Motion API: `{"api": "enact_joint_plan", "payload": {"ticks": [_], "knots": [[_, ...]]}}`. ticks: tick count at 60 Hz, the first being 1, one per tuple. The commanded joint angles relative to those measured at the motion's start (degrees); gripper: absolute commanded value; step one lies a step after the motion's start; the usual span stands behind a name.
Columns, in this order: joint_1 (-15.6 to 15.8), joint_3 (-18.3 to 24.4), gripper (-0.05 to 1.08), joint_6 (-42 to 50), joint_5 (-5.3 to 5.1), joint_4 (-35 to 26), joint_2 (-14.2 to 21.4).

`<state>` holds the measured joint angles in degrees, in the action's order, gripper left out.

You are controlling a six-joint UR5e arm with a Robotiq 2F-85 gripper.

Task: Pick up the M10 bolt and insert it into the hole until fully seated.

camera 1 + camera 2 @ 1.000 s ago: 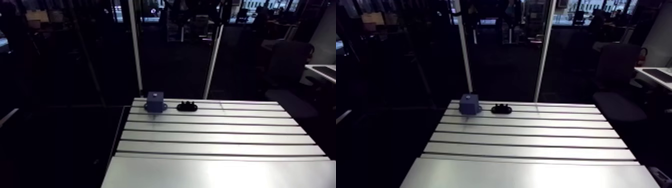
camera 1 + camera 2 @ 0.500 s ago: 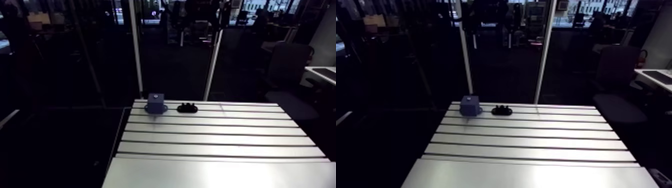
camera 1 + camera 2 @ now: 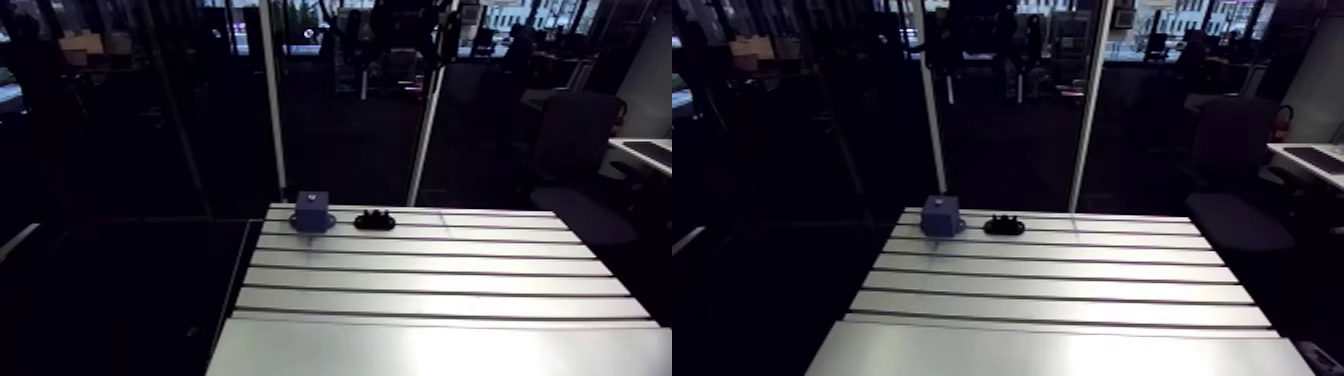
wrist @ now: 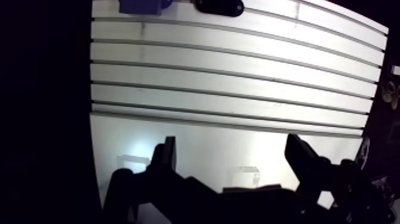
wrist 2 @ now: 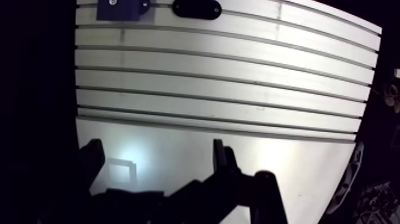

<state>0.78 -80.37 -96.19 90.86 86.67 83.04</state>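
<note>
A small blue block with a pale round spot on its top stands at the far left of the slotted aluminium table. Just right of it lies a low black piece with small bumps on top; I cannot make out a bolt on it. In the wrist view my gripper hovers over the near, smooth part of the table, open with nothing between its fingers. The blue block and the black piece lie far ahead of it. The gripper shows dark at the top of the arm view.
Several dark slots run across the table between the gripper and the two objects. The table's left edge drops into darkness. Two pale upright posts stand behind the far edge.
The arm view has shifted a little, so the camera has moved. The blue block and the black piece stay where they were on the table.
</note>
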Motion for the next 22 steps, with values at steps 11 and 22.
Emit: {"api": "enact_joint_plan", "payload": {"ticks": [11,22], "knots": [[-0.3,-0.3,0.01,-0.1,0.15,0.0,0.0],[-0.3,-0.2,0.01,-0.1,0.15,0.0,-0.2]]}}
